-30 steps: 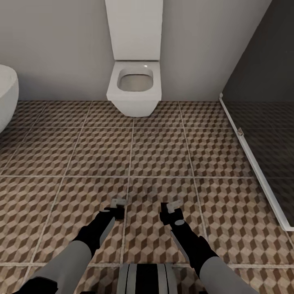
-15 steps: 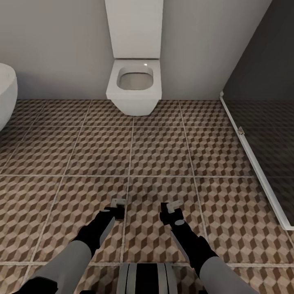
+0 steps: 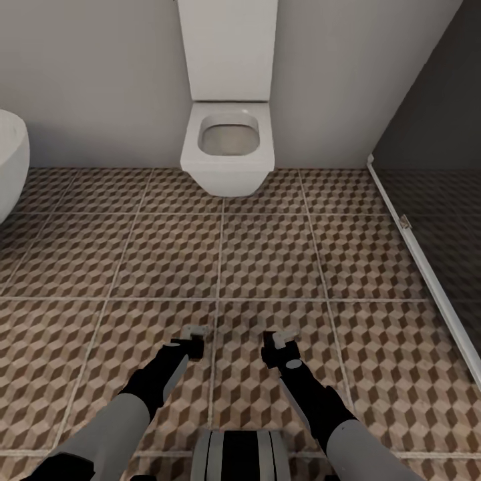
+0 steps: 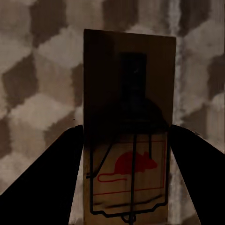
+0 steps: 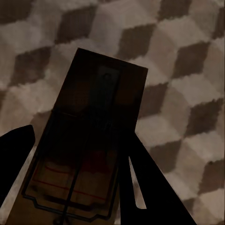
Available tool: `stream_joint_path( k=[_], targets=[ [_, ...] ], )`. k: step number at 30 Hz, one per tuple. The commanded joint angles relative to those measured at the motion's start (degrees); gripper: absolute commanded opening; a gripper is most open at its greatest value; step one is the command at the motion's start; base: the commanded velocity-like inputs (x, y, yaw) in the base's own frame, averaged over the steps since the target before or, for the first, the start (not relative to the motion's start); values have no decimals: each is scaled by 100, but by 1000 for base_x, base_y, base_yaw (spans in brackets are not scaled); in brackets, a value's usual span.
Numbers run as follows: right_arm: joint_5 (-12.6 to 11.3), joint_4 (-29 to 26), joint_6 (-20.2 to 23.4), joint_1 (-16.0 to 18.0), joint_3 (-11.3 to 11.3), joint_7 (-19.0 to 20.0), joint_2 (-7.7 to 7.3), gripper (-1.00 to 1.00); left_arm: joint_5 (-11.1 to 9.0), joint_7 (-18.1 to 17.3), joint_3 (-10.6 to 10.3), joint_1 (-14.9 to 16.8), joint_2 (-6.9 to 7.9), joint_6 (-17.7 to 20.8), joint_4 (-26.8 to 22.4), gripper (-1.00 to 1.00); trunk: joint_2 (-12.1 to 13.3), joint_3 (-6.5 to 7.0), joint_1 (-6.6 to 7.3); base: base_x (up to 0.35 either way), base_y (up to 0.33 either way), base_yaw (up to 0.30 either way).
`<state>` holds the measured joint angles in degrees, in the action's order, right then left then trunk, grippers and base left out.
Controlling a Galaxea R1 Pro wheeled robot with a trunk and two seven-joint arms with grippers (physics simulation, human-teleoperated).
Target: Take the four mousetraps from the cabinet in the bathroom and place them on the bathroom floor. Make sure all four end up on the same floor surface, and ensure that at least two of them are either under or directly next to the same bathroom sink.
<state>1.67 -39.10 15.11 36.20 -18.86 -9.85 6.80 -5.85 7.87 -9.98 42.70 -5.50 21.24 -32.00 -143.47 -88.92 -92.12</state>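
Gripping a mousetrap point(image 4: 127, 140) between its dark fingers point(image 4: 42, 187), the left gripper point(image 3: 195, 337) hangs above the bathroom floor point(image 3: 267, 254). The right gripper point(image 3: 282, 339) is closed on a second mousetrap point(image 5: 89, 150) in the same way. Ahead, a white toilet point(image 3: 228, 150) stands against the grey wall point(image 3: 93, 73).

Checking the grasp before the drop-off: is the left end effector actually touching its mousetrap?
Touching. In the left wrist view, the left end effector has its dark fingers pressed against both edges of the mousetrap.
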Motion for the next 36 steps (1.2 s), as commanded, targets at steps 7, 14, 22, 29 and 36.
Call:
stream_joint_path(
  k=[7,14,22,29,36],
  targets=[
    [17,-10,44,2,-21,-35,-3,-100,-61,55,-69,2,5,29,6,-100,-1,-4,-2,276,203,0],
    [17,-10,44,2,-21,-35,-3,-100,-59,54,-103,2,5,29,15,-100,-1,-4,-2,296,140,0],
    [17,-10,44,1,-21,-35,-3,-100,-63,56,-110,2,-25,29,18,-100,-1,-4,-2,303,16,0],
    [17,-10,41,1,-21,-35,-3,-100,-61,55,-110,2,-38,29,18,-100,-1,-4,-2,303,-47,0],
    [17,-10,42,1,-21,-35,-3,-100,-58,57,-110,2,-39,29,18,-100,-1,-4,-2,291,-102,0]
  ],
)
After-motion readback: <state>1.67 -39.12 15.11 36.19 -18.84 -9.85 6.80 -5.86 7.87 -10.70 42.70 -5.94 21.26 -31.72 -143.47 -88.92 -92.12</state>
